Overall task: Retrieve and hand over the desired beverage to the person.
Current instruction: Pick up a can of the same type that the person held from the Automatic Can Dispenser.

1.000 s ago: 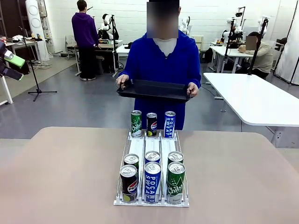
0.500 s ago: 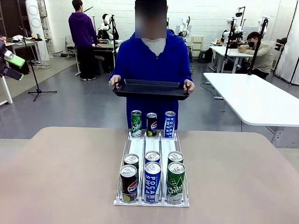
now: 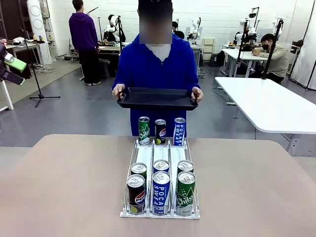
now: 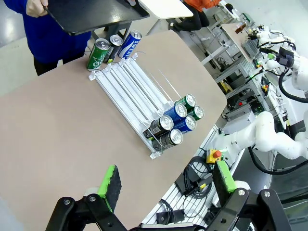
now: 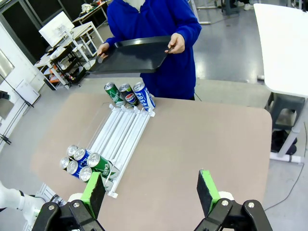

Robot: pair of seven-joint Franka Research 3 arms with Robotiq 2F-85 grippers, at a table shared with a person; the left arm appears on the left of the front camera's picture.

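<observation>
Front view: person in royal-blue hoodie [image 3: 157, 61] holds flat black tray [image 3: 157, 98]. Left end effector [image 4: 166, 185] and right end effector [image 5: 150, 186] apart, empty. Retrieval not started; next, reach the upright drink cans [image 3: 161, 190].

The beige bench [image 3: 59, 187] carries one clear three-lane rack [image 3: 160, 154] at its middle, lying lengthwise between near edge and far edge.

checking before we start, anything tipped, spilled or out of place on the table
Nothing stands out. All nine cans stand upright in the rack, three at the far end, six at the near end, nothing spilled. The person holds the tray level.
</observation>
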